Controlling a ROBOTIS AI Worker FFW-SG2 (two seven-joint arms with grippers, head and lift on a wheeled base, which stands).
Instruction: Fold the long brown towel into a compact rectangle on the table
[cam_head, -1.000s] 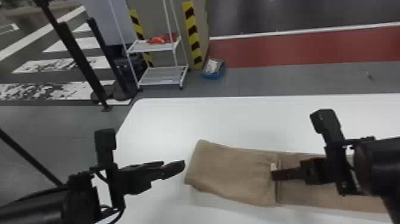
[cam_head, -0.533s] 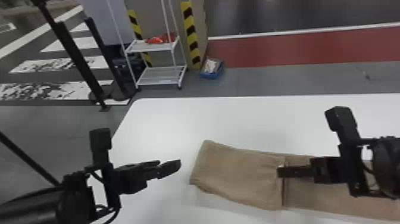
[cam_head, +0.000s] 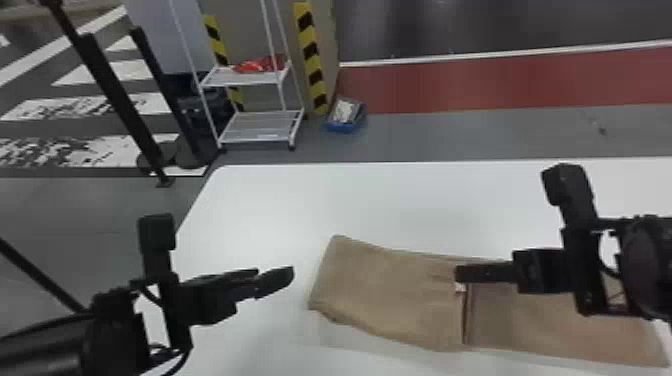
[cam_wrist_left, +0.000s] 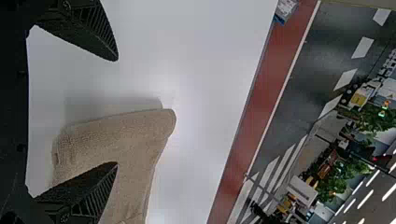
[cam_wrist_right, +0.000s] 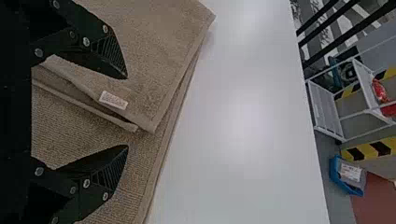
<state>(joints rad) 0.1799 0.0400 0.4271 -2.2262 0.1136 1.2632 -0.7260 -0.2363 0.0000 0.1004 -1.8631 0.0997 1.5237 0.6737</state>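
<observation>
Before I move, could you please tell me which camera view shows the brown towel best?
The head view, because it takes in the towel from end to end, though the right gripper covers part of it. The left wrist view gives its left end up close, the right wrist view the folded-over edge with a white label.

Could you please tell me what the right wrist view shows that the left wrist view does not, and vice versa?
Right wrist view: the right claw, fingers apart above the brown towel; the towel's white label; a white rack and yellow-black stripes.

Left wrist view: the left claw, fingers apart, and greenery beyond the road.

Both: the towel, the white table, the red floor strip and the blue bin.
</observation>
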